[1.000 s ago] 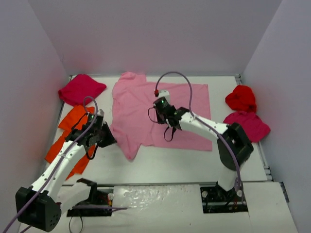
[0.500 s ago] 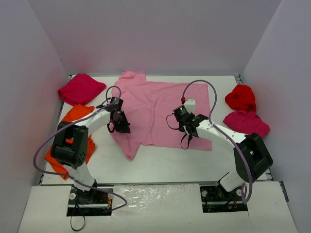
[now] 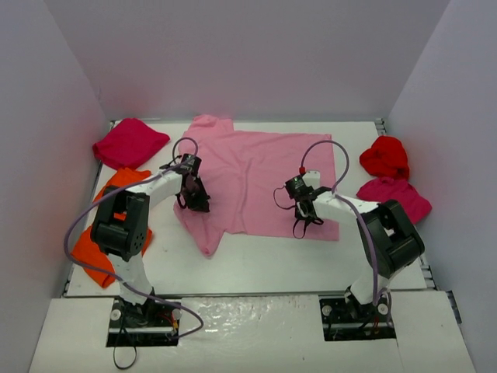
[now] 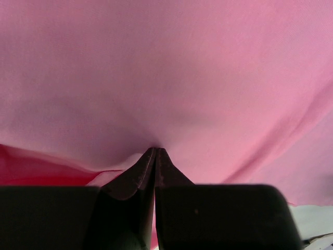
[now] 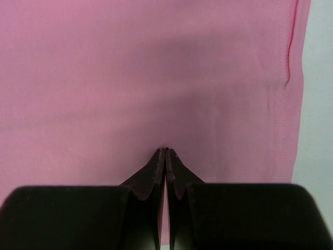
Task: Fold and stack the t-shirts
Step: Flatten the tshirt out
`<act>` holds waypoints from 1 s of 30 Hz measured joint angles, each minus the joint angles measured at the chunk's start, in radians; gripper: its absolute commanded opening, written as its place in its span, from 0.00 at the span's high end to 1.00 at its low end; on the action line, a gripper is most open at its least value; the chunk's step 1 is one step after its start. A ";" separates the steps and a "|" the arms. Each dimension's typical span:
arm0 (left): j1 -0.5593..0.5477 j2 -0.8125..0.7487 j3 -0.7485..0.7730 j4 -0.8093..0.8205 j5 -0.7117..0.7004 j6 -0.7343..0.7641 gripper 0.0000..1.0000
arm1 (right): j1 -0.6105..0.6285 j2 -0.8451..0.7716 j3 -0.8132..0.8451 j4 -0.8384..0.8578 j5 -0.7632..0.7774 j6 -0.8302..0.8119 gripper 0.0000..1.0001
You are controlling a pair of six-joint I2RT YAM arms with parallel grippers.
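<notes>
Rests left gripper, jaws closed and empty, on puckered soft pink shirt [image 4: 166, 78]; rests right gripper [image 5: 165, 152], jaws closed, on smooth flat cloth beside stitched hem [image 5: 287, 78].

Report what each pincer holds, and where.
Left pincer holds nothing, its shut tips resting on the light pink t-shirt near its side edge. Right pincer is shut, tips on cloth beside the hem; hold unclear.

— Any print, label or number you can read?
— None. The light pink t-shirt [image 3: 256, 175] is plain in both wrist views, and nothing legible shows on the counter [image 3: 264, 260] around it.
</notes>
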 measured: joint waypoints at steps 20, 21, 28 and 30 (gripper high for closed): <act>0.019 0.090 0.087 -0.099 0.080 -0.043 1.00 | -0.079 -0.006 -0.011 0.023 -0.014 0.000 1.00; 0.023 0.090 0.087 -0.101 0.080 -0.043 1.00 | -0.085 -0.006 -0.011 0.022 -0.014 0.000 1.00; 0.061 0.090 0.081 -0.108 0.104 -0.043 1.00 | -0.134 -0.011 -0.012 0.008 -0.013 0.000 1.00; 0.077 0.089 0.079 -0.111 0.112 -0.042 1.00 | -0.139 -0.011 -0.012 0.006 -0.013 0.000 1.00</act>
